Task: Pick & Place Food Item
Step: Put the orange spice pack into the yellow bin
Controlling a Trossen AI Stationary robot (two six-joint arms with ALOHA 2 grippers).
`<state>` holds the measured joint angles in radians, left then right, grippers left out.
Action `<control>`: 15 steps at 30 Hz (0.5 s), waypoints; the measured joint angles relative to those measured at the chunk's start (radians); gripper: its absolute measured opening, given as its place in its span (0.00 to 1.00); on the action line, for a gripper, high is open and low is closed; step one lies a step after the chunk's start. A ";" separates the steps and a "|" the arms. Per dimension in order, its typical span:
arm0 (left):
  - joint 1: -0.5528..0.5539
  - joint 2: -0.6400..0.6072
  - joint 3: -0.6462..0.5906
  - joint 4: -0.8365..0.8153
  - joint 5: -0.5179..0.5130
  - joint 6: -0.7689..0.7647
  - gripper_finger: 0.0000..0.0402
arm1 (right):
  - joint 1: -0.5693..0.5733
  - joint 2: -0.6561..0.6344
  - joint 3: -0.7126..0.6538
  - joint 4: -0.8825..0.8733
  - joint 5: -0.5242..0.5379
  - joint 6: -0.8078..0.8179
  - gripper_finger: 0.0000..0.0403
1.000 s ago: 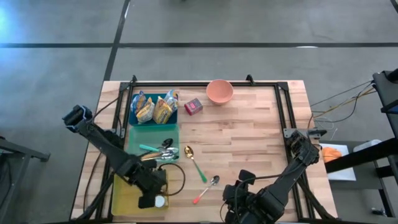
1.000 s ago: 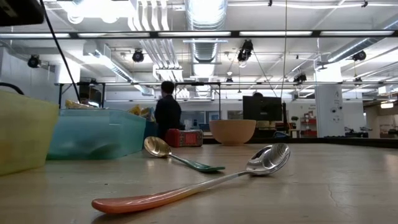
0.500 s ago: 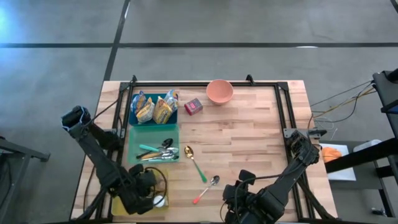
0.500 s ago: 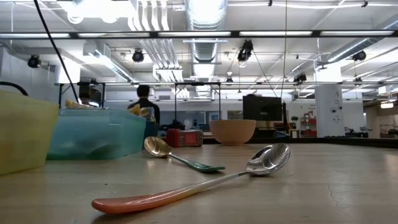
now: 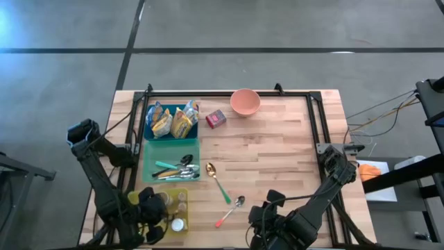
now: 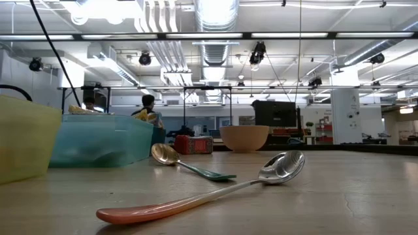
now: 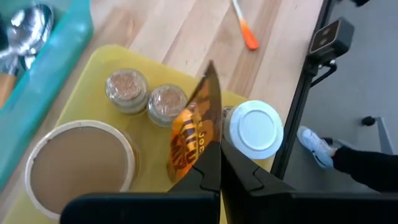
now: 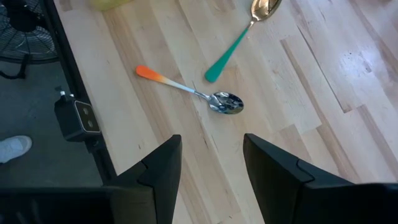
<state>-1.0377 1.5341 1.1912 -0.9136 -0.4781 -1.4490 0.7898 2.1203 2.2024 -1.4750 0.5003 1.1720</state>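
Over yellow bin (image 7: 74,93) at tabletop's (image 5: 277,153) near-left corner: left claw (image 7: 219,163) pinched shut on orange snack packet (image 7: 193,127), lifted clear, placement still pending; right claw (image 8: 211,162) idle, jaws parted, holding nothing.

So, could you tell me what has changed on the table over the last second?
The left gripper, shut on a snack packet, has shifted slightly over the yellow tray at the table's near-left corner. The right gripper stayed parked and open, and the two spoons and pink bowl did not move.
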 joint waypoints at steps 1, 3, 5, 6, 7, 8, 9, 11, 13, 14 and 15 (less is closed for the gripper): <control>-0.008 0.001 -0.001 0.000 -0.019 0.000 0.00 | 0.000 0.000 0.000 0.000 0.000 0.002 0.42; -0.024 0.003 -0.006 -0.001 -0.051 0.005 0.00 | 0.000 0.000 0.000 0.001 0.000 0.005 0.42; -0.039 0.008 -0.020 0.004 -0.074 0.005 0.00 | 0.000 0.000 0.000 0.004 0.000 0.006 0.42; -0.045 0.008 -0.032 0.011 -0.082 0.005 0.00 | 0.000 0.000 0.000 0.006 0.000 0.007 0.42; -0.051 0.008 -0.046 0.024 -0.091 0.003 0.00 | 0.000 0.000 0.000 0.008 0.000 0.007 0.42; -0.055 0.008 -0.060 0.046 -0.096 0.001 0.00 | 0.000 0.000 0.000 0.014 0.000 0.007 0.42; -0.058 0.008 -0.075 0.068 -0.099 0.001 0.00 | 0.000 0.000 0.000 0.019 0.000 0.007 0.42; -0.062 0.008 -0.104 0.115 -0.103 0.001 0.00 | 0.000 0.000 0.000 0.026 0.000 0.007 0.42; -0.063 0.008 -0.126 0.157 -0.108 0.001 0.00 | 0.000 0.000 0.000 0.034 0.000 0.007 0.42; -0.064 0.008 -0.132 0.167 -0.113 0.003 0.00 | 0.000 0.000 0.000 0.039 0.000 0.007 0.42; -0.065 0.008 -0.136 0.172 -0.115 0.006 0.00 | 0.000 0.000 0.000 0.043 0.000 0.007 0.42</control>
<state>-1.1028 1.5417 1.0552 -0.7414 -0.5935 -1.4431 0.7898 2.1204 2.2028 -1.4321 0.5000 1.1790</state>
